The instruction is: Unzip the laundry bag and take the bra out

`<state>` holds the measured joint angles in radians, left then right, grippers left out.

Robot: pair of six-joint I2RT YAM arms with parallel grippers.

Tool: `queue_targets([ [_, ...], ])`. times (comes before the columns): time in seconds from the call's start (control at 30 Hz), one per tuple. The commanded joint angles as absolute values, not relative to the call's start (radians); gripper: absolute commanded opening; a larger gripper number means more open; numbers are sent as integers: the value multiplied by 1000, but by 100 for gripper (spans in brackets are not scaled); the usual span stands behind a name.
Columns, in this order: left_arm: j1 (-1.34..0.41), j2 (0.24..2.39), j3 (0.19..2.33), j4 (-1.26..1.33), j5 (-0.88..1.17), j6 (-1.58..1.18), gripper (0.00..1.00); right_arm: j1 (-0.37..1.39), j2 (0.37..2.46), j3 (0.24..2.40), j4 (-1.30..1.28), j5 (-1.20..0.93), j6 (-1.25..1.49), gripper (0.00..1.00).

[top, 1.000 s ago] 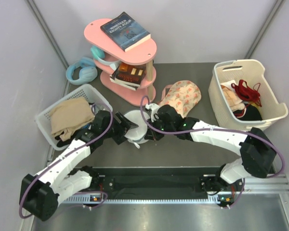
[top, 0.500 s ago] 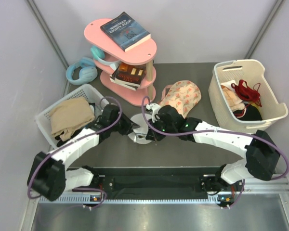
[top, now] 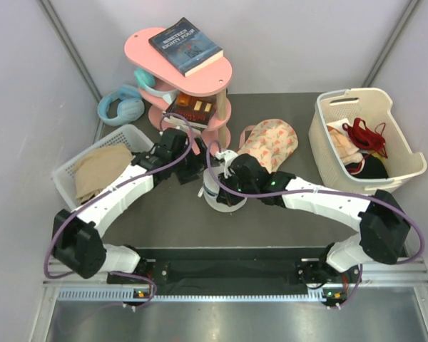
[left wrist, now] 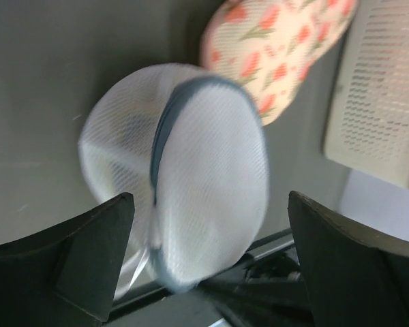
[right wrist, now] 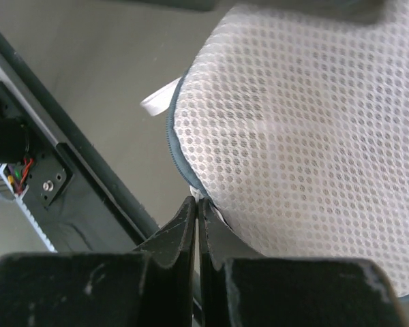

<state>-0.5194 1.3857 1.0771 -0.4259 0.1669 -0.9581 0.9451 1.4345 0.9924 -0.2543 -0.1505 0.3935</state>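
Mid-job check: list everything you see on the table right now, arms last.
laundry bag: one, white mesh, centre
floral cloth: one, peach, behind the bag
shelf: one, pink, back left
books: one dark on top tier, a stack lower
teal object: one, shelf's middle tier, partly hidden
headphones: one pair, blue, left of shelf
white basket: one, left, holding beige cloth
cream basket: one, right, holding red, beige, black clothes
left gripper: open, facing the bag
right gripper: shut on the bag's rim
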Motion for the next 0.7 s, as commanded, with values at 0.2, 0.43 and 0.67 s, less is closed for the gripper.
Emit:
queue_targets([
  [0.2,-517,1079,986,-819,-97,-954,99,959,1503,1065,-241,-138,403,0],
  [0.43,-517,991,804,-627,72,-1126,98,960,1496,1039,-192,-193,414,0],
  [0.67,-518,973,667,-373,98,-1276,95,965,1493,1019,-143,-258,414,0],
])
